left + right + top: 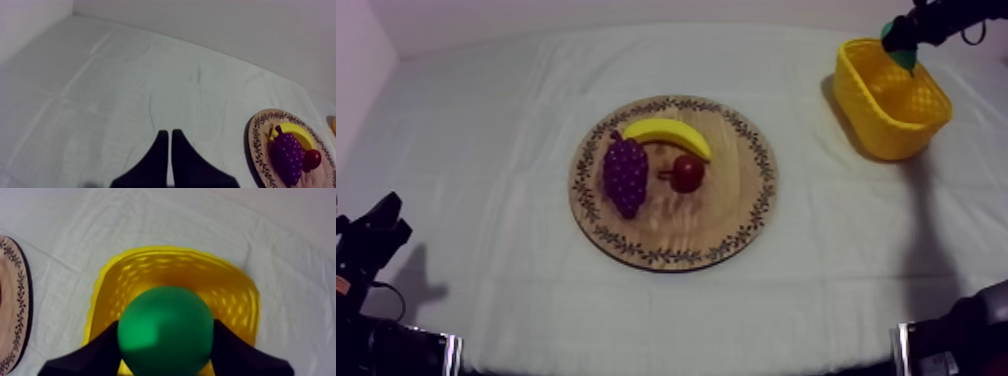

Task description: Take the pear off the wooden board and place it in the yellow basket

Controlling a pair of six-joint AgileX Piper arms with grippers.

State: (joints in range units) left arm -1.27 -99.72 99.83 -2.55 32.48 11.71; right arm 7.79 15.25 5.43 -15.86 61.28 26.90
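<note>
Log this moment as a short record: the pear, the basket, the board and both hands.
pear: green, off the board, being let go above the basket's opening
right hand: opening around the pear, one finger at each side of it
yellow basket: upright at the table's right side, pear not yet in it
wooden board: mid-table, holding a banana, a bunch of grapes and a small red fruit
left hand: shut on nothing, over the cloth, away from the board
</note>
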